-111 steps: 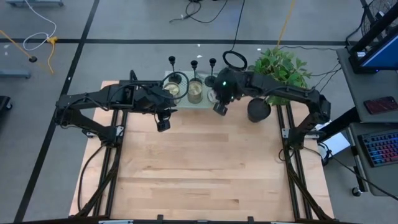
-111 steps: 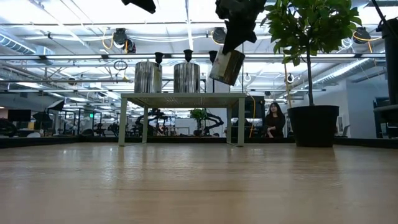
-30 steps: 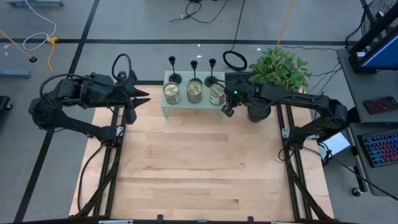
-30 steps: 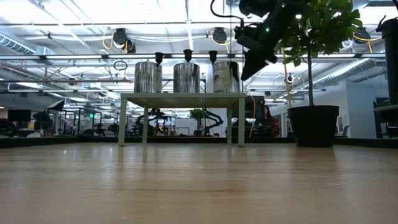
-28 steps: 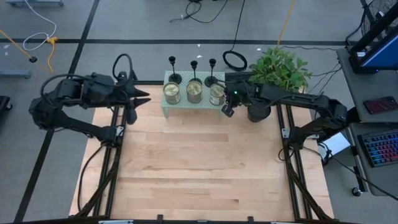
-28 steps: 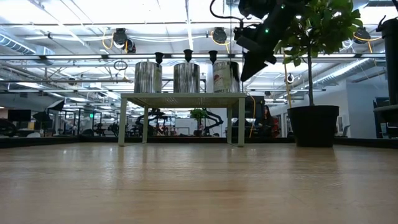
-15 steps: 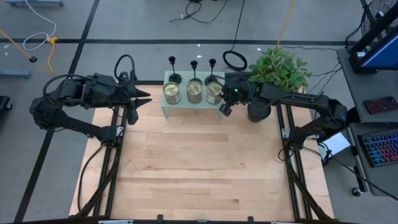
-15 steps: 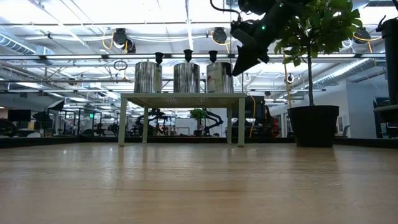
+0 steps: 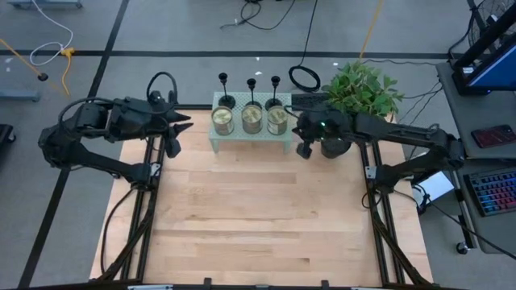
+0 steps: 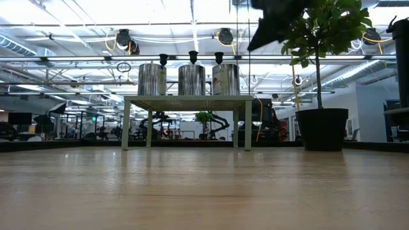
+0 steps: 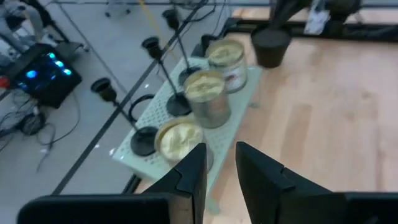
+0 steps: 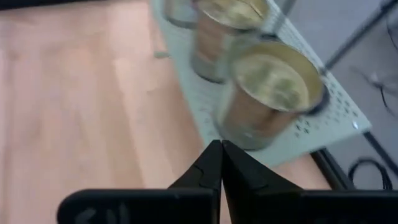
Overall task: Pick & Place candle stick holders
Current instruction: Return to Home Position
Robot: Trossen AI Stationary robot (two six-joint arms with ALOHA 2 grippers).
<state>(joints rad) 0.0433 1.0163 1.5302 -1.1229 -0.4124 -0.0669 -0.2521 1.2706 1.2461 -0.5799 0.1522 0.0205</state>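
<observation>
Three black candle stick holders (image 9: 225, 90) (image 9: 251, 90) (image 9: 275, 89) stand on their round bases along the far edge of a small white perforated stand (image 9: 250, 138). They also show in the left wrist view (image 11: 144, 138) and the low view (image 10: 193, 57). My left gripper (image 9: 179, 131) hovers left of the stand, slightly open and empty. My right gripper (image 9: 305, 150) hovers just right of the stand, shut and empty; its fingers meet in the right wrist view (image 12: 221, 163).
Three metal jars (image 9: 222, 121) (image 9: 252, 121) (image 9: 276, 121) stand on the stand in front of the holders. A black plant pot (image 9: 334, 145) with a leafy plant (image 9: 363, 89) stands right of the stand, under my right arm. Bare wooden table (image 9: 258, 217) lies nearer.
My right gripper, shut throughout, has drawn back from the right jar toward the table's right and near edges, and has risen. The right jar has shifted a little toward the left on the stand. The holders have stayed in place.
</observation>
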